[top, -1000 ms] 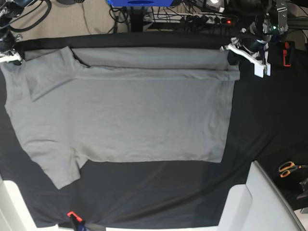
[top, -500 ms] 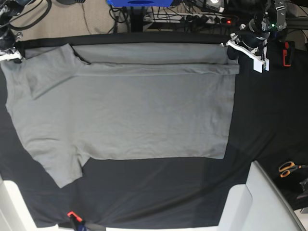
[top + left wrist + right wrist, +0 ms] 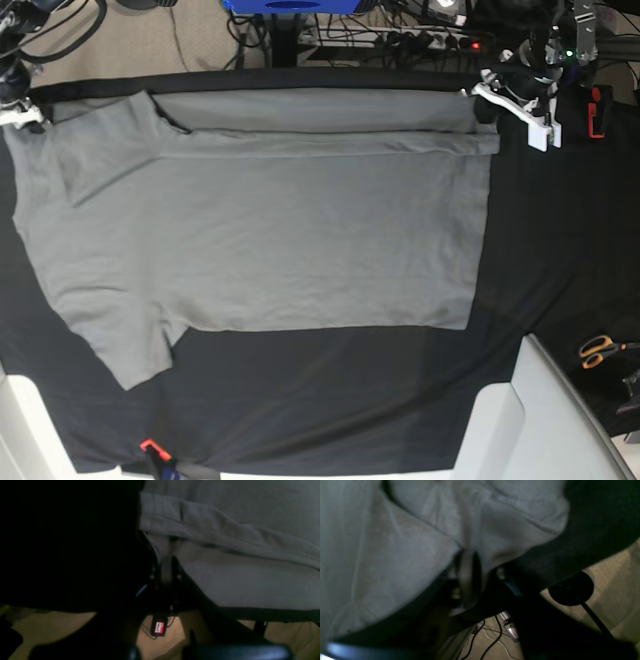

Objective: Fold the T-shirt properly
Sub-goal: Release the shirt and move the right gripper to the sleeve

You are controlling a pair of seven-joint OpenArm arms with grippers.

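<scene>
A black cloth sheet [image 3: 560, 250] covers the table, orange-handled scissors [image 3: 598, 350] lie near its right edge, a power strip [image 3: 430, 40] with a red light sits beyond the far edge among cables, and a small red clip [image 3: 150, 446] marks the near edge.

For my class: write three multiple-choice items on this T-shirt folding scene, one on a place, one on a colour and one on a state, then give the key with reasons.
1. Where do the orange-handled scissors lie in the base view?
A. lower right
B. upper left
C. on the T-shirt

2. What colour is the T-shirt?
A. white
B. grey
C. red

3. How does the T-shirt's far long edge lie?
A. rolled into a ball
B. hanging off the table
C. folded over onto the body

Key: 1 A, they lie on the black cloth near the right edge; 2 B, plain grey all over; 3 C, a folded band runs along the top.
</scene>
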